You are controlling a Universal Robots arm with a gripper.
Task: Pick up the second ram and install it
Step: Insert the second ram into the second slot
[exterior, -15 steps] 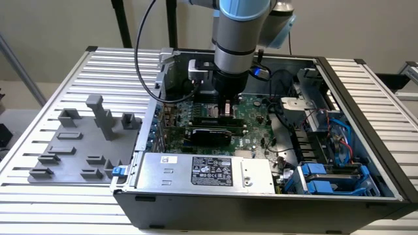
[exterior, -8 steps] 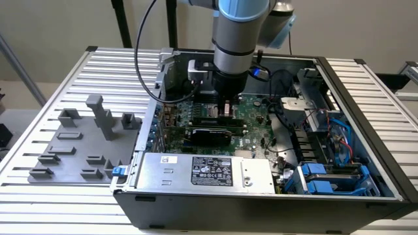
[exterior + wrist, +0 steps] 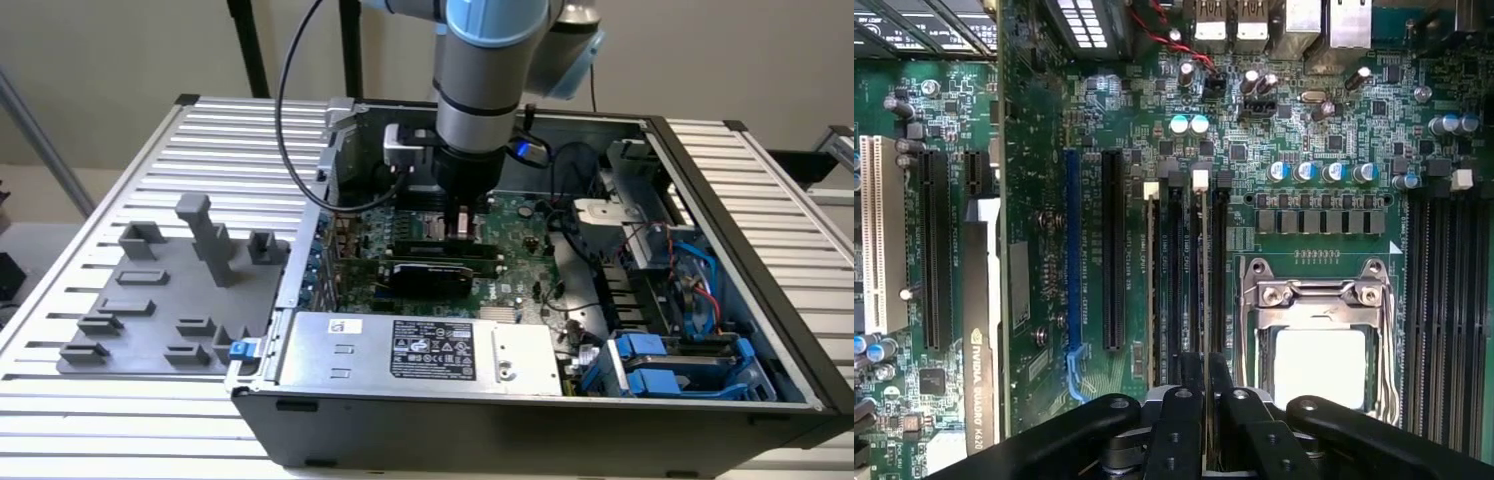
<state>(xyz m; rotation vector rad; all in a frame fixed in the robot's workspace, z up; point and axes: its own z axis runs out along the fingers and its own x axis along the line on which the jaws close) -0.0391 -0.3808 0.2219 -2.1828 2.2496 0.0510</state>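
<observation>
The second ram (image 3: 1204, 280) shows edge-on as a thin green stick standing in a black memory slot beside the CPU socket (image 3: 1319, 345) on the green motherboard (image 3: 1044, 150). My gripper (image 3: 1204, 378) is shut on the near end of the stick, one black finger on each side. Another thin stick (image 3: 1151, 290) stands in a slot close beside it. In the exterior view my gripper (image 3: 461, 222) reaches straight down into the open computer case (image 3: 747, 250), right over the motherboard (image 3: 514, 225).
A long black card (image 3: 430, 272) (image 3: 979, 330) lies across the board near the memory slots. The silver power supply (image 3: 414, 345) fills the case's front. Cables and blue drive bays (image 3: 667, 365) crowd the exterior view's right. A grey parts fixture (image 3: 160, 300) sits outside on the slatted table.
</observation>
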